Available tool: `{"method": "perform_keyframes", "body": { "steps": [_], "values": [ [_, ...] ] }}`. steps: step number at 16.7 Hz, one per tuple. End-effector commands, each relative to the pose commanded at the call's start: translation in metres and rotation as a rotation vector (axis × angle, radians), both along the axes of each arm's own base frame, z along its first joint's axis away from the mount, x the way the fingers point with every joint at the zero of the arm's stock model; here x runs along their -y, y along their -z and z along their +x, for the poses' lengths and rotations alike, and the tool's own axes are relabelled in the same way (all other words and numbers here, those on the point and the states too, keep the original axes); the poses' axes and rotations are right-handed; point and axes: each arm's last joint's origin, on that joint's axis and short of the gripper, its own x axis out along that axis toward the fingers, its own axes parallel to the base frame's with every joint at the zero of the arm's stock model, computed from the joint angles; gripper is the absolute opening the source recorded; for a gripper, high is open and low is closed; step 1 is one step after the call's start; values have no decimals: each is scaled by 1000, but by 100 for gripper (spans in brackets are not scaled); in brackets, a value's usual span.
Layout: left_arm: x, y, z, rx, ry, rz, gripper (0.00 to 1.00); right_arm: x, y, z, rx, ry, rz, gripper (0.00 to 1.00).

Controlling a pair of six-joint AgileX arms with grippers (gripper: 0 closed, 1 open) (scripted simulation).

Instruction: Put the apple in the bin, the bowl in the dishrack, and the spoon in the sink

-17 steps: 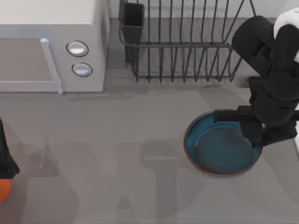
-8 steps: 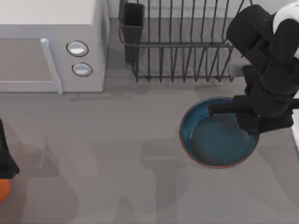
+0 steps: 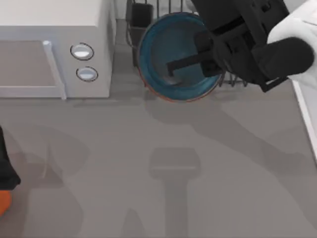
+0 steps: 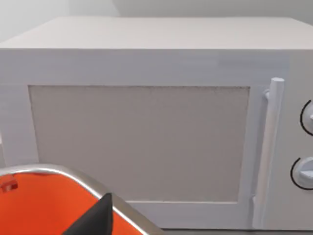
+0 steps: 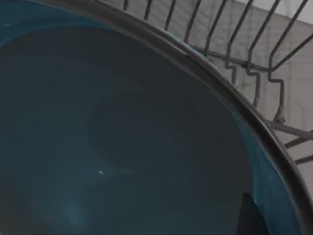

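Blue bowl [image 3: 163, 54] empty, clamped at rim by right tool [image 3: 208, 54], above dishrack [image 3: 233, 79] front.

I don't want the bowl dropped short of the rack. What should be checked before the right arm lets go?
1. Right gripper shut on the bowl: ok.
2. Bowl over the dishrack: ok, though toward its front left corner.
3. Bowl resting on the tines: cannot tell.
4. Bowl clear of the utensil cup: cannot tell; they overlap from above.
5. Bowl clear of the microwave: ok.
6. Left arm parked at the table's left edge: ok.
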Motion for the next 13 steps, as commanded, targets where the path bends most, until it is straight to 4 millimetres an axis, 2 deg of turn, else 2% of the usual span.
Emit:
{"method": "perform_keyframes", "body": {
  "steps": [4, 8, 10, 13],
  "values": [
    [0, 0, 0, 0, 0, 0, 100, -27, -57, -34, 404, 35, 94, 0],
    [0, 0, 0, 0, 0, 0, 100, -28, -103, -70, 612, 123, 209, 0],
    [0, 0, 0, 0, 0, 0, 100, -26, -113, -79, 646, 144, 239, 0],
    [0, 0, 0, 0, 0, 0, 100, -25, -114, -80, 649, 146, 242, 0]
  ]
}}
